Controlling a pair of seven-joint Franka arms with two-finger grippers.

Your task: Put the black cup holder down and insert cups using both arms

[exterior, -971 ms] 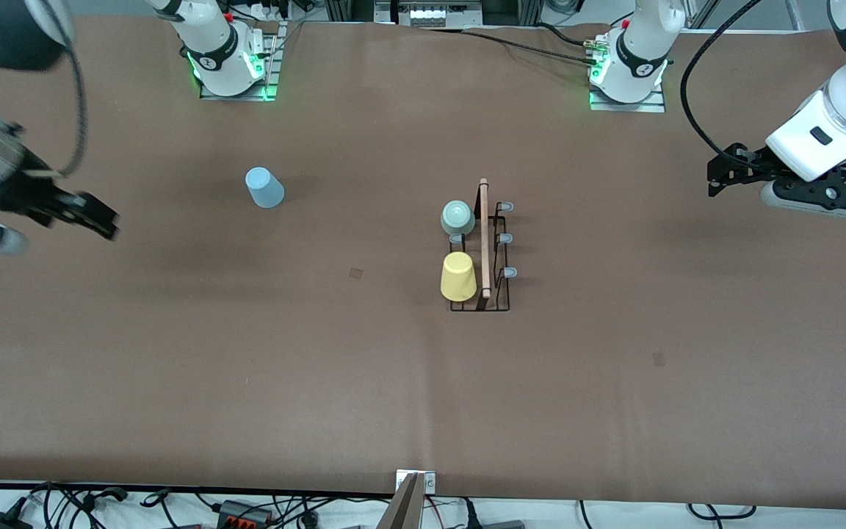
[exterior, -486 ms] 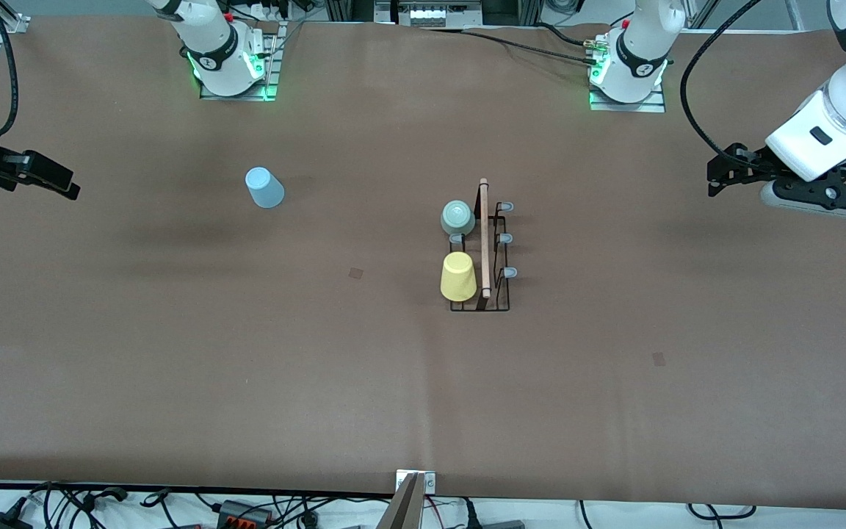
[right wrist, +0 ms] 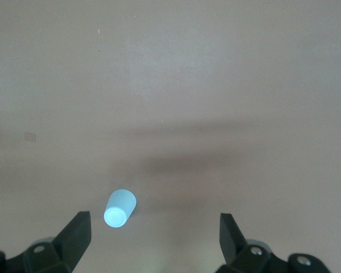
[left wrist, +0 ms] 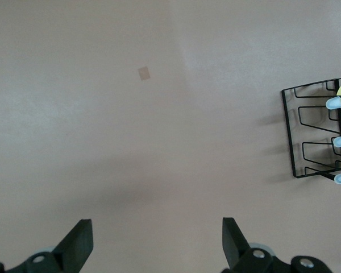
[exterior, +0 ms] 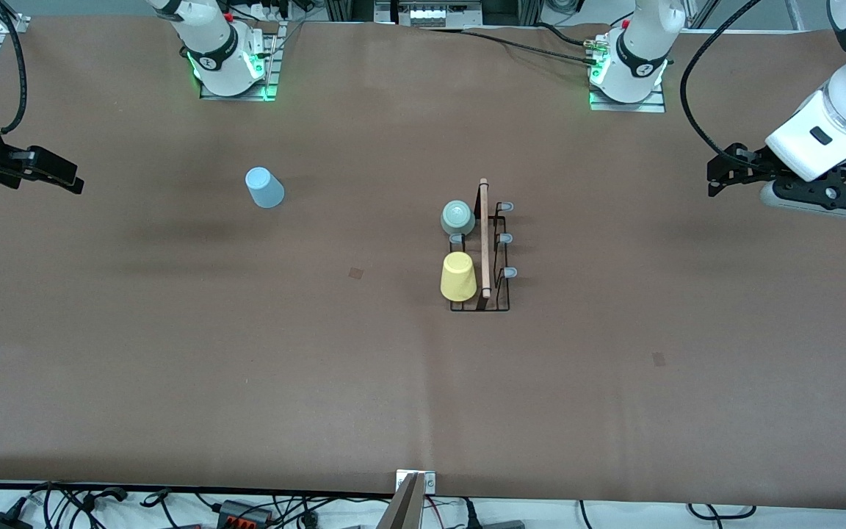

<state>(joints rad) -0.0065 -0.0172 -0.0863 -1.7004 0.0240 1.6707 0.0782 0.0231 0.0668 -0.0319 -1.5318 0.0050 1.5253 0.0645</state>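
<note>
Black cup holder (exterior: 480, 253) carries yellow cup (exterior: 458, 277), grey-green cup (exterior: 457, 217) (blue cup (exterior: 264, 187) loose); both arms' jaws wide open, empty.

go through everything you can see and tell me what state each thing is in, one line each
black cup holder: upright on the table, handle on top.
yellow cup: upside down on a holder peg.
grey-green cup: upside down on a holder peg.
light blue cup: upside down on the table, not on the holder.
left hand: open, empty.
right hand: open, empty.
</note>
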